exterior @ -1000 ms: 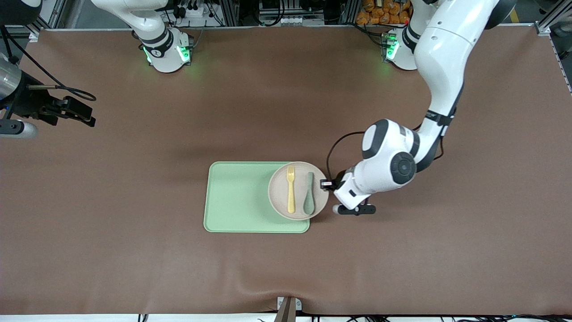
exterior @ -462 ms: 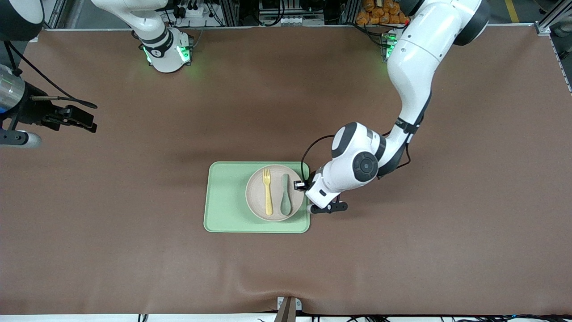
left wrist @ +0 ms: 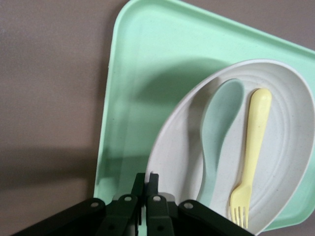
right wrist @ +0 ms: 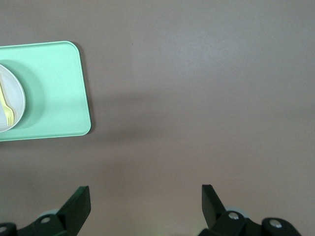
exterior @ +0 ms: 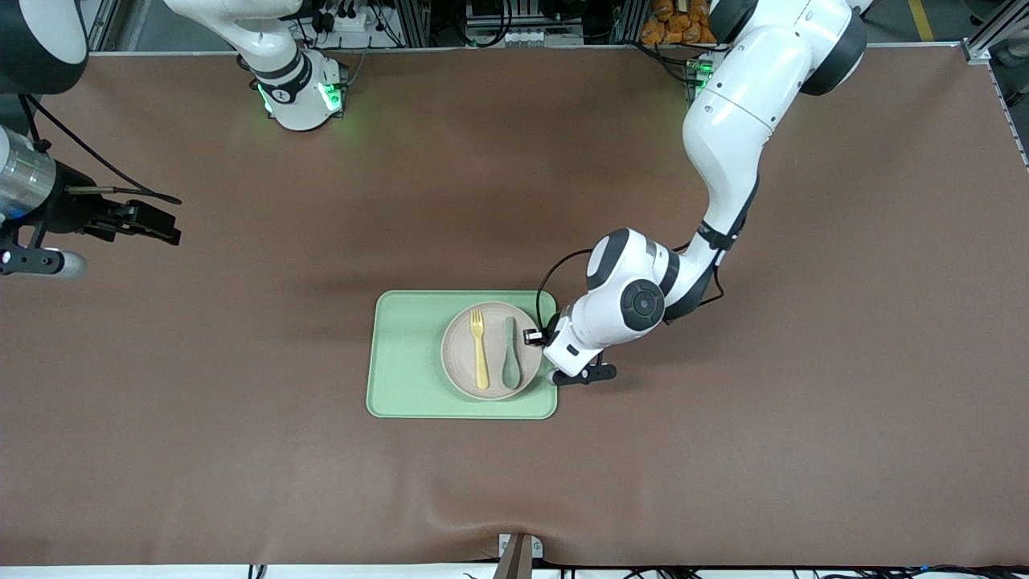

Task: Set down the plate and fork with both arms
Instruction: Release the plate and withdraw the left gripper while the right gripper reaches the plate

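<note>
The round pale speckled plate [exterior: 458, 354] is over the light-green tray [exterior: 406, 354], at the tray's end toward the left arm. The pale-yellow fork [exterior: 480, 354] lies on the plate beside a muted-green spoon [exterior: 510, 354]. My left gripper [exterior: 537, 338] is shut on the plate's rim [left wrist: 290, 147]. In the left wrist view its fingertips [left wrist: 139, 181] pinch that rim, and a shadow falls on the tray [left wrist: 142, 73] under the held edge. The fork [left wrist: 251, 157] and spoon [left wrist: 219, 128] lie side by side. My right gripper [right wrist: 145, 196] is open over bare table, holding nothing.
The brown mat [exterior: 723, 450] covers the table around the tray. My right gripper [exterior: 157, 225] hangs toward the right arm's end of the table, well apart from the tray [right wrist: 54, 93]. A small bracket [exterior: 518, 551] sits at the table edge nearest the front camera.
My left arm has carried the plate, with fork and spoon on it, toward the right arm's end, from overhanging the tray's edge to fully over it. The right gripper has drifted slightly.
</note>
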